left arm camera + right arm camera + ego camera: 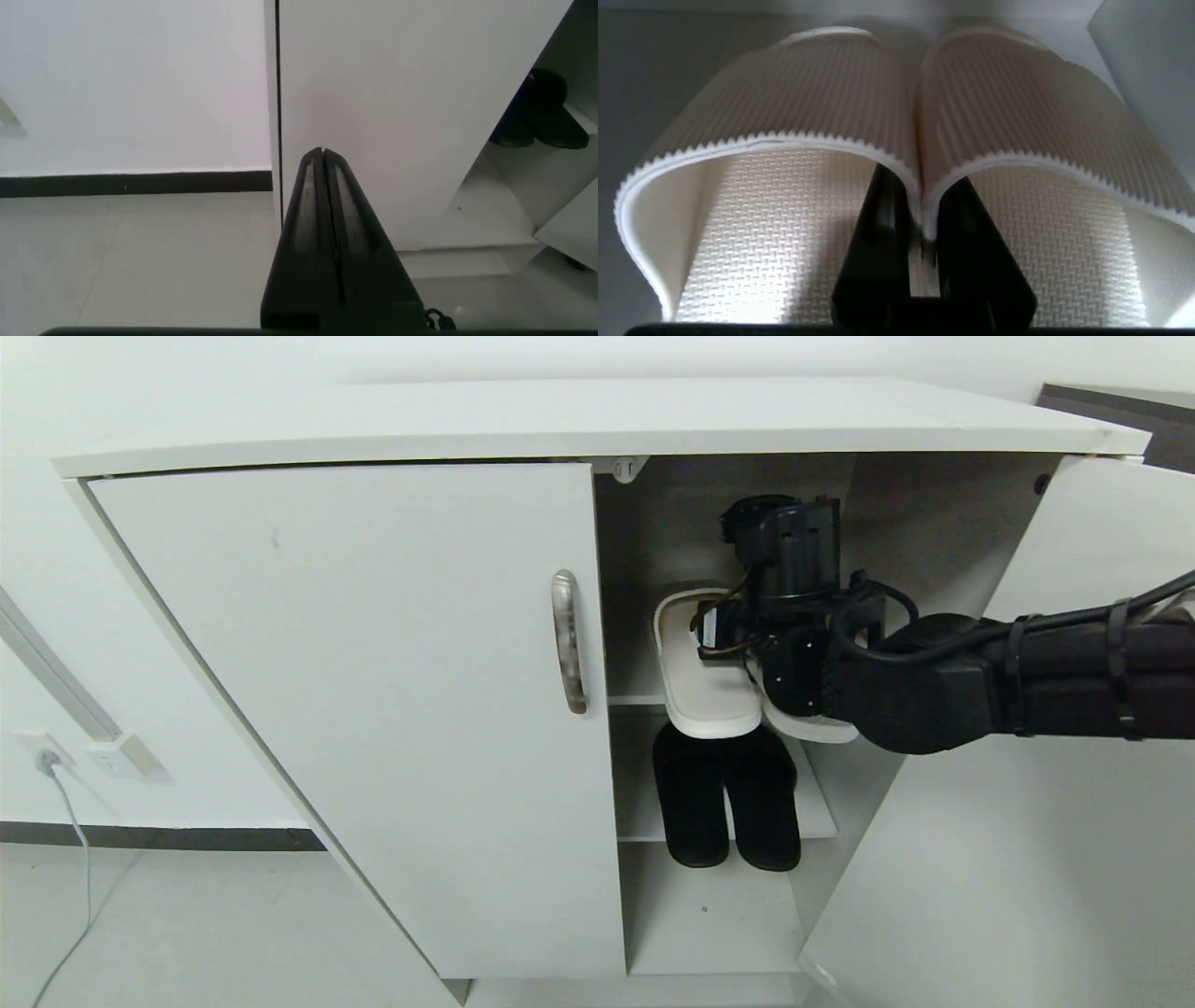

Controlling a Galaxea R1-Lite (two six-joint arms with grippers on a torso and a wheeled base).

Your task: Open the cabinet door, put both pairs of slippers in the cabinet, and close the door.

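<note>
A pair of white slippers (707, 691) is held side by side inside the cabinet (597, 420), at the level of the upper shelf (635, 700), heels sticking out past its front edge. My right gripper (747, 639) is shut on them; in the right wrist view its fingers (878, 233) pinch the inner edges of the two ribbed straps (775, 121) together. A pair of black slippers (728, 798) lies on the shelf below, also seen from the left wrist (542, 112). My left gripper (322, 154) is shut on nothing, low above the floor before the cabinet.
The cabinet's left door (373, 709) with its metal handle (568, 641) is closed; the right door (1027, 803) stands open beside my right arm. A wall socket with a cable (42, 761) is at the far left. Bare floor lies in front.
</note>
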